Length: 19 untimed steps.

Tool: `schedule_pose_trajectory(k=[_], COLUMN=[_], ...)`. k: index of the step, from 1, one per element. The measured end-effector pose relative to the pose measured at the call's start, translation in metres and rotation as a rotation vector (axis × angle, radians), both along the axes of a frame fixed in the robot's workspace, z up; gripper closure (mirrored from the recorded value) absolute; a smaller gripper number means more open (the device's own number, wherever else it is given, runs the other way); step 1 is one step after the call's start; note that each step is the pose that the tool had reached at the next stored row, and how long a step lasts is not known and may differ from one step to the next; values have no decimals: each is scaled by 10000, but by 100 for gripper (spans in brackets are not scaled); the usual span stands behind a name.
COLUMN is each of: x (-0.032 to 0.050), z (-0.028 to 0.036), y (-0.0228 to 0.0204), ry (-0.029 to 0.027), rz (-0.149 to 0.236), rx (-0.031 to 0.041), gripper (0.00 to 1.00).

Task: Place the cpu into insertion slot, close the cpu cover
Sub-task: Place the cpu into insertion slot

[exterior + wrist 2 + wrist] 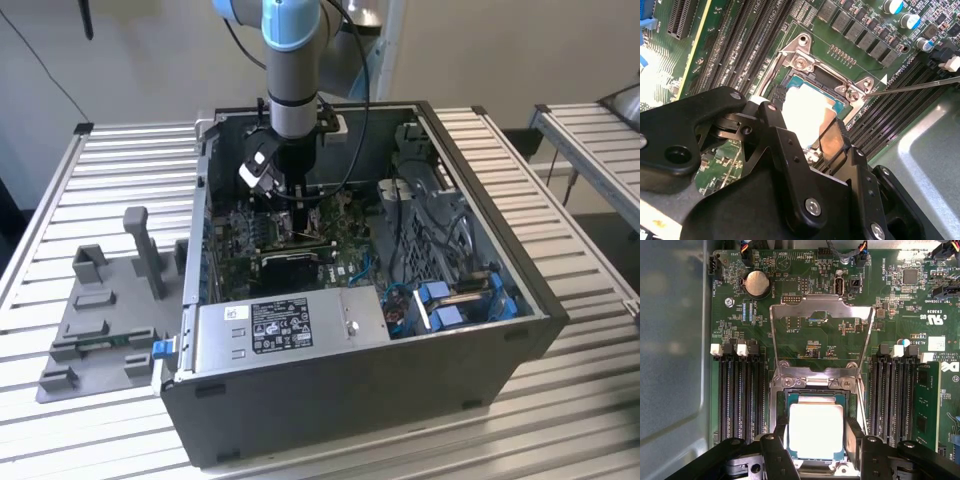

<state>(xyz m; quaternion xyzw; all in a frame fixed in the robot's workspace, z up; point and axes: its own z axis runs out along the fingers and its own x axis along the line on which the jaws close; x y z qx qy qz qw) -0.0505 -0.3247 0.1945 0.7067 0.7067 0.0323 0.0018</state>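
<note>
Basically the gripper (816, 442) was down inside the open computer case (350, 400) on the counter (100, 170), right over the insertion slot (774, 410); the fingers (854, 435) were closed against two opposite edges of the cpu (816, 427), one finger each side, both wrist views agreeing; the cpu lay flat and square inside the slot's silver rim, metal face up, looking seated or very nearly so, though how deep it sat could not be judged; its gripped edges ran parallel to the black memory slots (740, 400) that flanked the socket on both sides, so the fingers' closing line ran across from one memory bank toward the other. Key relation: the cpu cover (822, 307) was swung open and lay back from its hinge over the green motherboard (805, 270), on the side of the slot away from the gripper body; window frame clear of the cpu, nothing over the chip; hinge edge just beside the cpu's free edge, fingers on neither hinge-side nor opposite edge. Slim wire lever (920, 86) stuck out past the socket corner over one memory bank, unlatched by the look of it; cover not yet closed; cpu step judged about done.
</note>
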Motion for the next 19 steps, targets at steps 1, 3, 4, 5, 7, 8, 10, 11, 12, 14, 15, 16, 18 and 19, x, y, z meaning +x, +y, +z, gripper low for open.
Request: schedule_pose_trajectory(k=[1,3,4,5,7,8,10,11,12,14,15,16,18,19], x=[0,0,0,0,0,0,0,0,0,0,1,3,6,7], z=[0,0,0,0,0,0,0,0,0,0,0,0,0,0], y=[0,0,0,0,0,0,0,1,0,1,2,2,2,3], ry=[0,0,0,0,0,0,0,0,1,1,1,2,1,1], rz=[0,0,0,0,1,1,1,1,1,0,0,-1,-1,-1], rx=[0,0,0,0,0,0,0,-1,-1,-1,-2,-1,0,0], gripper=[46,46,46,46,46,46,46,46,46,46,46,46,46,46])
